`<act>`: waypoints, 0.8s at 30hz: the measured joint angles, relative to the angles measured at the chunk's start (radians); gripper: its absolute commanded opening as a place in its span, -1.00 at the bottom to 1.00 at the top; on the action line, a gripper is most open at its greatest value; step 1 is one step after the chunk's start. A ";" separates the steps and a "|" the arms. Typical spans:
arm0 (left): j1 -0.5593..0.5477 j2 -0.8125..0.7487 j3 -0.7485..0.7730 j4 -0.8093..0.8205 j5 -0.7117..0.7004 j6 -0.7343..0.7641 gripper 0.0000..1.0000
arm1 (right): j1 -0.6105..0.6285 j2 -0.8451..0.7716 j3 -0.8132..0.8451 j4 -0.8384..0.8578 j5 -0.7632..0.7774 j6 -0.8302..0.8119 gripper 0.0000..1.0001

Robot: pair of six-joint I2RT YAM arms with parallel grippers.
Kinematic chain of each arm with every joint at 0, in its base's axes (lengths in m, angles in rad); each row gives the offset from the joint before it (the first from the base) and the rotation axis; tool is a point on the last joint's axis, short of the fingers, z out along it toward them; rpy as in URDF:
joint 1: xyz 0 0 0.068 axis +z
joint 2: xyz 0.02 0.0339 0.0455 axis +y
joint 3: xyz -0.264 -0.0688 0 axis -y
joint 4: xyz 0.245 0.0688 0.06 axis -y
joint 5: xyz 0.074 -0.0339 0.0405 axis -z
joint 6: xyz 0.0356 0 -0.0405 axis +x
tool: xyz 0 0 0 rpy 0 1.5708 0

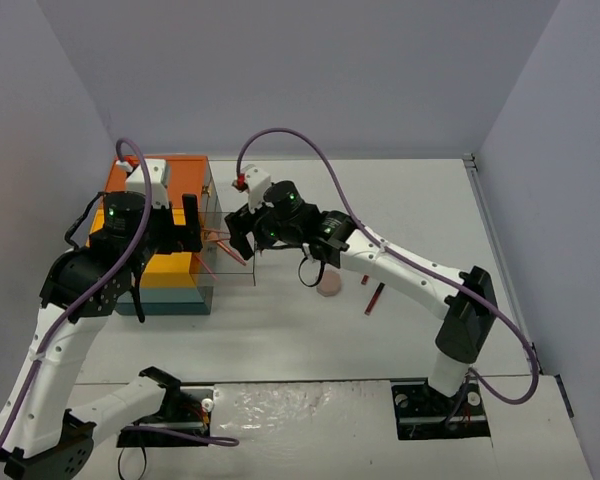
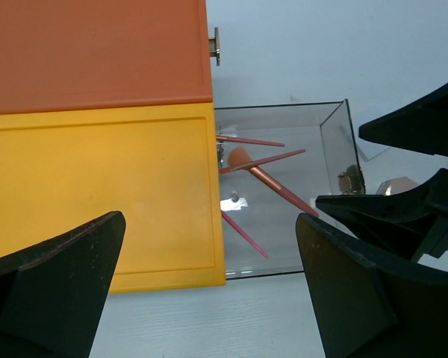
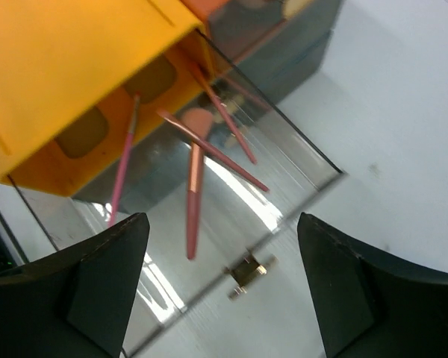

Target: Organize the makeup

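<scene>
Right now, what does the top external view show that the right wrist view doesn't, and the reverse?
Only top external: the pink puff and a red pencil lying on the table. Only right wrist: a small brass latch on the clear tray. Both: that tray, the pink brushes in it, and the yellow box top.

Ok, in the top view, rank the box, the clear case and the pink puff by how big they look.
1. Box
2. Clear case
3. Puff, clearly smallest
</scene>
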State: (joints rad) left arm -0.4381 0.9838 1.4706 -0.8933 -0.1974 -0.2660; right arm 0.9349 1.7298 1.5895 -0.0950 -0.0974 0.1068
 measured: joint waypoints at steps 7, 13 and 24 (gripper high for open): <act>-0.050 0.157 0.092 0.032 0.108 -0.081 0.94 | -0.258 -0.289 -0.238 -0.030 0.216 0.078 1.00; -0.279 0.325 0.151 0.107 0.088 -0.143 0.94 | -0.552 -0.508 -0.468 -0.078 0.330 0.168 1.00; -0.381 0.612 0.181 0.136 -0.003 -0.215 0.94 | -0.687 -0.640 -0.628 -0.134 0.306 0.220 1.00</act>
State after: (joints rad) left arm -0.8186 1.5961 1.6519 -0.7574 -0.2004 -0.4809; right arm 0.2478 1.0894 0.9620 -0.2291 0.2091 0.3263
